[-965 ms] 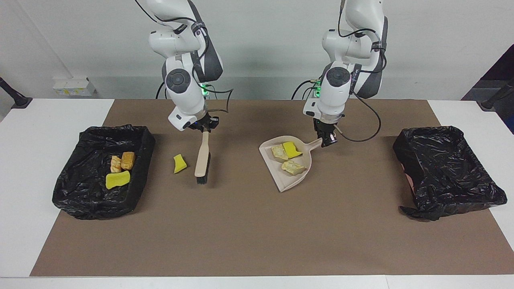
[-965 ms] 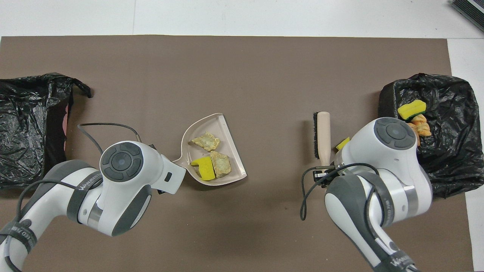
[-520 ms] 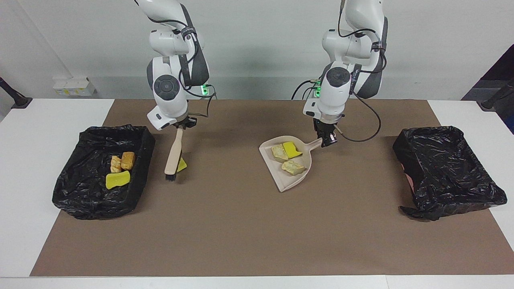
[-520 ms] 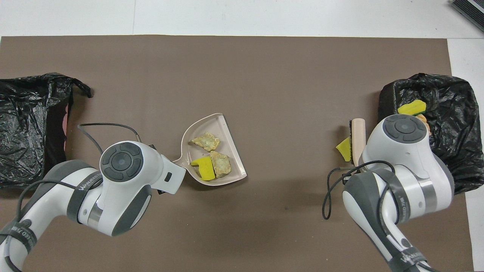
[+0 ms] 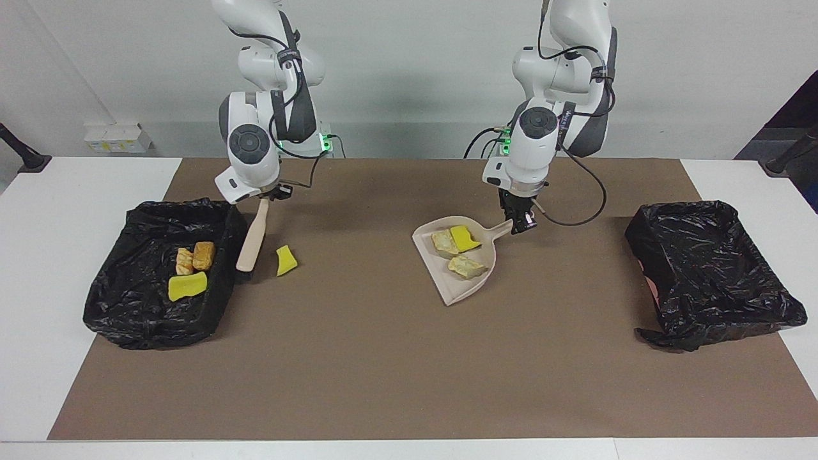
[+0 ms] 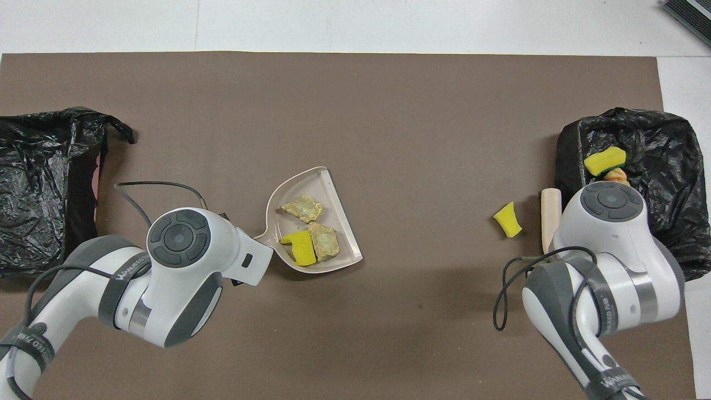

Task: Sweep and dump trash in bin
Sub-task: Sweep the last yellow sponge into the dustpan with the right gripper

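Facing view: right gripper (image 5: 271, 193) clamps the beige wooden brush (image 5: 250, 237); left gripper (image 5: 521, 222) clamps the beige plastic dustpan (image 5: 470, 287) handle.

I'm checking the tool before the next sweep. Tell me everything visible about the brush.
The brush is beige, wood-like, with dark bristles at its lower end. It hangs tilted, its handle top gripped by the right end effector, bristles down at the mat beside the black-lined bin. The loose yellow sponge piece lies apart from it.

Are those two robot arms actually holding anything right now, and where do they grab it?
Yes. The right gripper holds the brush by its handle's top end; the left gripper holds the dustpan by its handle tip.
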Tool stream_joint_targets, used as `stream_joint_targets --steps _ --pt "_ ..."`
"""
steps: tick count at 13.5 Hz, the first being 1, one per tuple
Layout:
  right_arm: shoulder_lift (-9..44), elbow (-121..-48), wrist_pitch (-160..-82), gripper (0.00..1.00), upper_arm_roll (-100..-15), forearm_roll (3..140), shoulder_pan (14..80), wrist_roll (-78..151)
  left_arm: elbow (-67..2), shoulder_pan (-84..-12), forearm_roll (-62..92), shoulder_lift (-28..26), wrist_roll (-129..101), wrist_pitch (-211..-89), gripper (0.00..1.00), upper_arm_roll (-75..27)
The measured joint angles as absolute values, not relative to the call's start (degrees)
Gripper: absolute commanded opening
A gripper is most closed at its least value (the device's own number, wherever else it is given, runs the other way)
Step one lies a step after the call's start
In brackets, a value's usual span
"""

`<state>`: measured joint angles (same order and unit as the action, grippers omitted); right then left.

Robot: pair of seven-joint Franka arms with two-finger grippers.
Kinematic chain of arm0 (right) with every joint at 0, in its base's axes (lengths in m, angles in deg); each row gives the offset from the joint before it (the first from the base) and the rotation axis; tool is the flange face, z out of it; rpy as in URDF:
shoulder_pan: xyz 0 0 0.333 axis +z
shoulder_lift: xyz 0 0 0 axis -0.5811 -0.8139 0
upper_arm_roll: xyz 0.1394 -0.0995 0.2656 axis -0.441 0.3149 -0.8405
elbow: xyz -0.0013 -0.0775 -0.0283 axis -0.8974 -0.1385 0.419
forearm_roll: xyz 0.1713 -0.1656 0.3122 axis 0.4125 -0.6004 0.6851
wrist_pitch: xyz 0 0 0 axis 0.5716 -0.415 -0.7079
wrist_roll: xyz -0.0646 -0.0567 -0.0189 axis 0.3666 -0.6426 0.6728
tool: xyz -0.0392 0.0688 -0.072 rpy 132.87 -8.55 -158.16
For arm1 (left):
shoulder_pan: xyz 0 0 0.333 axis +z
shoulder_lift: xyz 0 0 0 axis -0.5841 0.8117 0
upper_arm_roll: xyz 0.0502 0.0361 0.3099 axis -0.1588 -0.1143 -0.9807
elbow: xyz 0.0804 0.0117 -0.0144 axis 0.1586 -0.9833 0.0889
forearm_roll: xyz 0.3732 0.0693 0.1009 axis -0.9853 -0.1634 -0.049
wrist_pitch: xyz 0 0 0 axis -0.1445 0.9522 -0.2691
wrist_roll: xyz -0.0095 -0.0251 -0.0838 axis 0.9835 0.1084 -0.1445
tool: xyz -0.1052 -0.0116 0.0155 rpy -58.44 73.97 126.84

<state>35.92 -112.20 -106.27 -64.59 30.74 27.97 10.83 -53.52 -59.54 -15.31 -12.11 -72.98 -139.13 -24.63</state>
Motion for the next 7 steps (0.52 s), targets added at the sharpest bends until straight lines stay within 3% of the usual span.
stream_joint_targets --steps 7 --pt "33.1 -109.9 -110.6 0.00 -65.5 40.5 37.8 9.4 -53.7 -59.5 -15.2 -12.1 -72.9 -139.1 0.00 -24.7"
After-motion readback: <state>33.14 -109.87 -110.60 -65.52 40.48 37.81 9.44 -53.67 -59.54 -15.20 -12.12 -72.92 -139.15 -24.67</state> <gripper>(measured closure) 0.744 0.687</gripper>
